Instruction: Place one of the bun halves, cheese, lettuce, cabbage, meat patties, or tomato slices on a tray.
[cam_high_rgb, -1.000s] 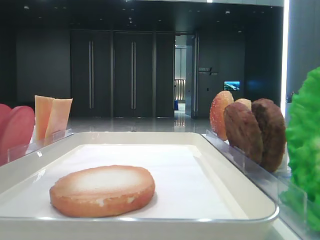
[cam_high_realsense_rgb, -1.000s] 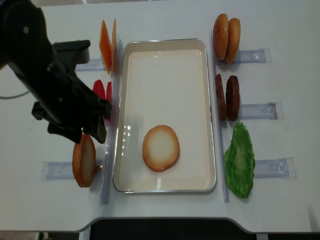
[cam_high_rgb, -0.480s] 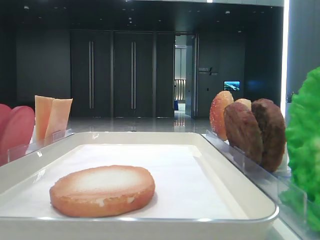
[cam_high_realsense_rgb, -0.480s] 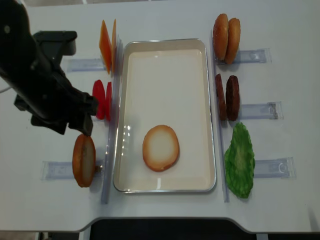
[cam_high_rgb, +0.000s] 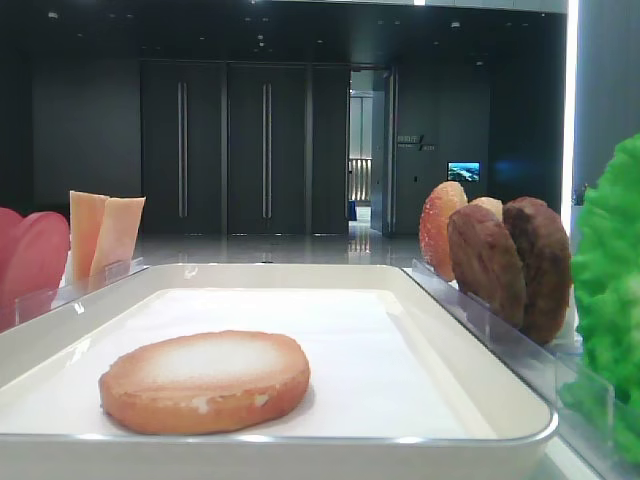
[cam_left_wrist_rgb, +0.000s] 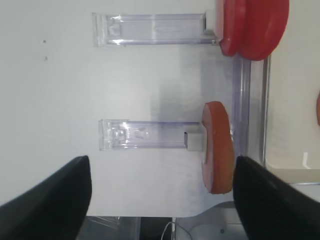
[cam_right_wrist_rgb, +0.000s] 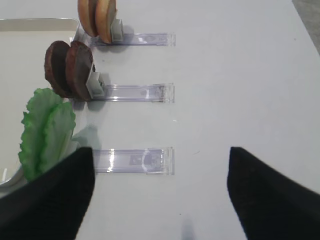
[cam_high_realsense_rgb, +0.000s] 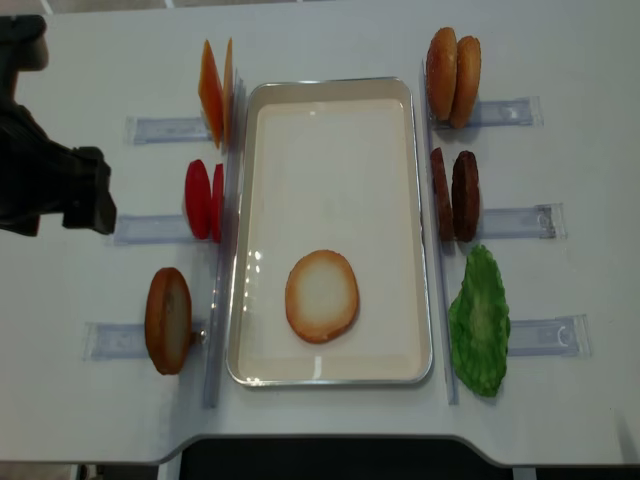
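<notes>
One bun half (cam_high_realsense_rgb: 321, 296) lies flat on the floor of the white tray (cam_high_realsense_rgb: 330, 85), towards its near end. Another bun half (cam_high_realsense_rgb: 167, 320) stands on edge left of the tray, below the tomato slices (cam_high_realsense_rgb: 203, 200) and the cheese (cam_high_realsense_rgb: 215, 92). On the right are two more bun halves (cam_high_realsense_rgb: 452, 64), the meat patties (cam_high_realsense_rgb: 455, 195) and the lettuce (cam_high_realsense_rgb: 479, 320). Cabbage is out of view. My left gripper (cam_left_wrist_rgb: 162, 200) is open and empty over bare table, left of the standing bun half (cam_left_wrist_rgb: 218, 147). My right gripper (cam_right_wrist_rgb: 160, 195) is open and empty, right of the lettuce (cam_right_wrist_rgb: 45, 132).
Clear plastic holders (cam_high_realsense_rgb: 150, 128) lie on the white table on both sides of the tray, one (cam_right_wrist_rgb: 135, 160) just ahead of my right gripper and one (cam_left_wrist_rgb: 145, 134) ahead of my left. The table's front edge runs close below the tray.
My left arm has pulled away leftward from the tomato slices and the tray to the table's left edge. The bun half in the tray has not moved.
</notes>
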